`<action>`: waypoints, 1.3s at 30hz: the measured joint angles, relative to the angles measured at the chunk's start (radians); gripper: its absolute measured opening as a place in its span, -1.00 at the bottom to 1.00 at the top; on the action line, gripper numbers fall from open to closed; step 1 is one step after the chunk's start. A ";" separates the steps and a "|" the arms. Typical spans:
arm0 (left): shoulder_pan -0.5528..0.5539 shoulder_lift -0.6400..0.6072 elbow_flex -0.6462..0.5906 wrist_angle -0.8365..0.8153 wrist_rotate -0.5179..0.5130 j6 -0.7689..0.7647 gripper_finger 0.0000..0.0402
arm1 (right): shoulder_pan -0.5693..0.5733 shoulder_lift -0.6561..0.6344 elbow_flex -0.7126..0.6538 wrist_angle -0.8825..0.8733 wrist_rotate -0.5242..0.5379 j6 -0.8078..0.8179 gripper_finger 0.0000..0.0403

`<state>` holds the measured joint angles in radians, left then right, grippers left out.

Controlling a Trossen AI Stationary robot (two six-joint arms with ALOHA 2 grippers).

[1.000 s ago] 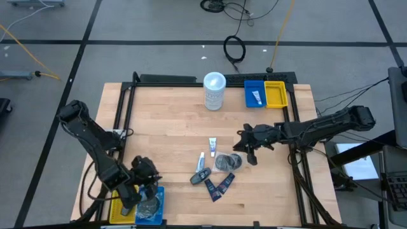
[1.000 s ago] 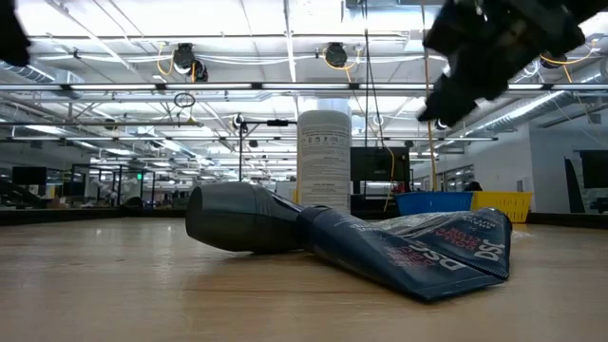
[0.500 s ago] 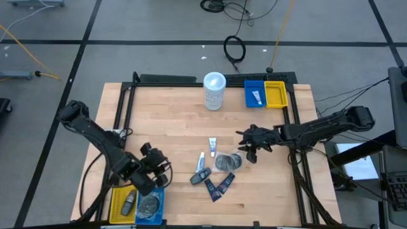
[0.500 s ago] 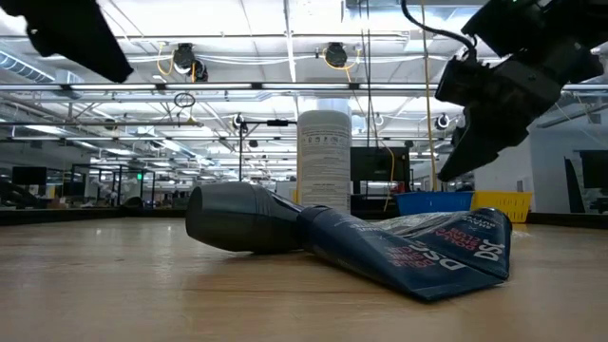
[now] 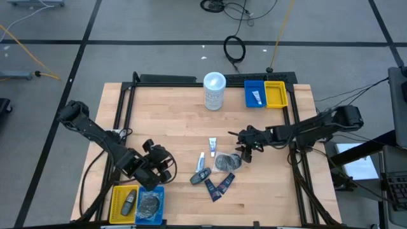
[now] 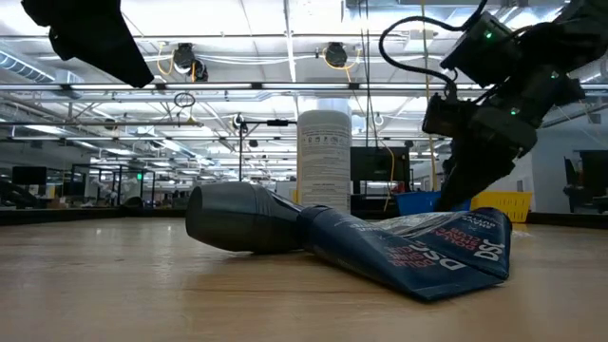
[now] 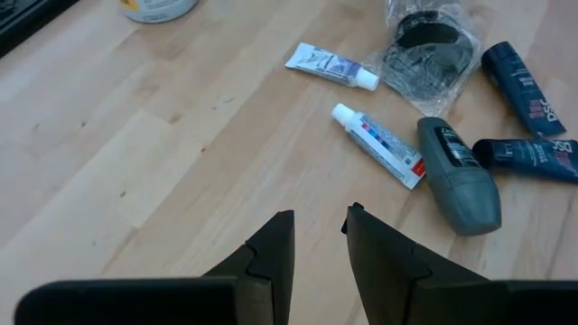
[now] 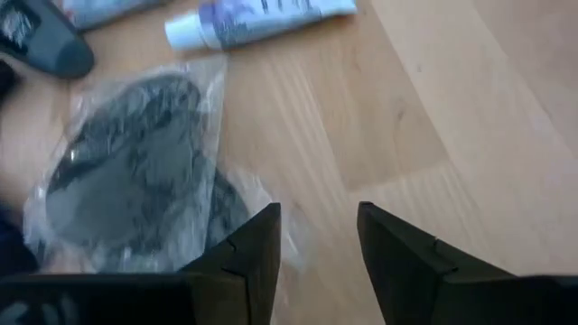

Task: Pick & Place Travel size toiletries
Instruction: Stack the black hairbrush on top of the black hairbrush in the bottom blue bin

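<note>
The toiletries lie in a cluster mid-table: two white tubes (image 5: 213,146) (image 5: 201,160), a dark grey mini bottle (image 5: 200,176), two navy sachets (image 5: 219,186) and a round clear-wrapped bundle (image 5: 227,162). My right gripper (image 5: 245,150) is open, low beside the bundle's (image 8: 135,181) right edge without touching it. My left gripper (image 5: 160,166) is open and empty, to the left of the cluster; its wrist view shows the bottle (image 7: 461,176) and tubes (image 7: 379,144) ahead. Another grey bottle (image 5: 128,202) lies in the near-left yellow bin and a bundle (image 5: 150,204) in the blue bin beside it.
A tall white canister (image 5: 214,91) stands at the far middle. A blue bin (image 5: 255,94) holding a white tube and a yellow bin (image 5: 275,94) sit at the far right. A yellow bin (image 5: 116,194) and a blue bin (image 5: 159,191) sit at the near left. Bare wood lies between the cluster and the canister.
My left gripper has risen from over the near-left bins and moved toward the table's right and far side, toward the cluster. My right gripper has come down and shifted a little left, toward the clear-wrapped bundle. The toiletries on the table have kept still.
</note>
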<state>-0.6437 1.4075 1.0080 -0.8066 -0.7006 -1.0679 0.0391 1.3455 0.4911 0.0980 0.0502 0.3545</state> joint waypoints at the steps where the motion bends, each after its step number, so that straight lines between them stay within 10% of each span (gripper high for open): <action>1: 0.002 0.000 0.000 0.000 0.000 0.000 -0.48 | -0.003 0.014 0.000 0.014 -0.001 -0.001 -0.29; 14: 0.006 0.000 0.000 0.004 -0.013 0.015 -0.48 | -0.004 0.112 0.003 0.041 -0.059 -0.002 -0.41; 22: 0.007 0.000 0.000 0.004 -0.016 0.016 -0.48 | -0.004 0.101 0.002 0.031 -0.124 -0.061 -0.95; 39: 0.013 0.001 0.000 0.031 -0.044 0.027 -0.48 | 0.003 -0.106 0.058 0.018 -0.042 -0.143 -1.00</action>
<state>-0.6306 1.4082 1.0080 -0.7754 -0.7441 -1.0412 0.0422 1.2397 0.5494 0.1156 0.0077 0.2115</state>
